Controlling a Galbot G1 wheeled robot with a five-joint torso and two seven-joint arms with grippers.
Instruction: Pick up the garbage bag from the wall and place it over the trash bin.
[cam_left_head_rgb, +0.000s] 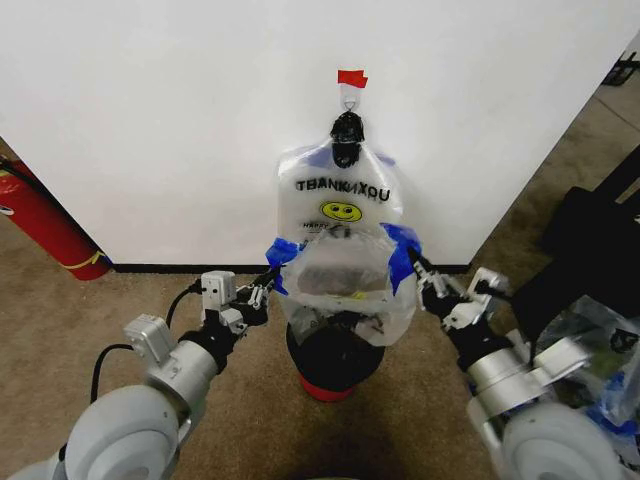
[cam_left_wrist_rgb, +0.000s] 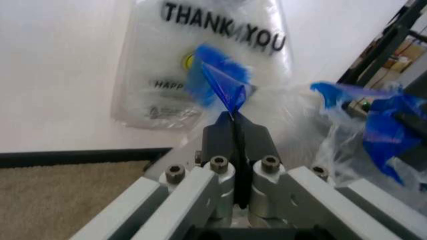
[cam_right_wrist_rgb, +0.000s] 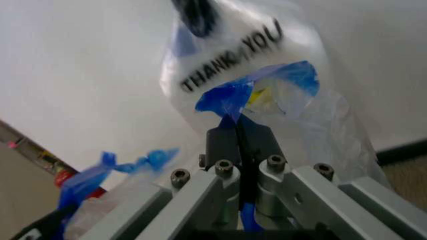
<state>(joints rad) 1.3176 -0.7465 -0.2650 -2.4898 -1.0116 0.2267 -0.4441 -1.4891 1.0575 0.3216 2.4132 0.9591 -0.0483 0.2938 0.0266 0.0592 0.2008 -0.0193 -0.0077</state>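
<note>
1. Garbage bag (cam_left_head_rgb: 340, 250), thin see-through white plastic with black "THANK YOU" lettering and a yellow smiley, hangs by its knotted top from the small metal hook (cam_left_head_rgb: 348, 97) on the plain white wall (cam_left_head_rgb: 150, 120).
2. A separate bag's mouth is stretched wide, directly above the small round black wire-mesh trash bin (cam_left_head_rgb: 334, 355), near the wall's black baseboard.
3. Left gripper (cam_left_head_rgb: 266, 287) is pressed together on 1 blue patch; right gripper (cam_left_head_rgb: 420, 272) pinches the opposite patch.
4. Both sit equally near.
</note>
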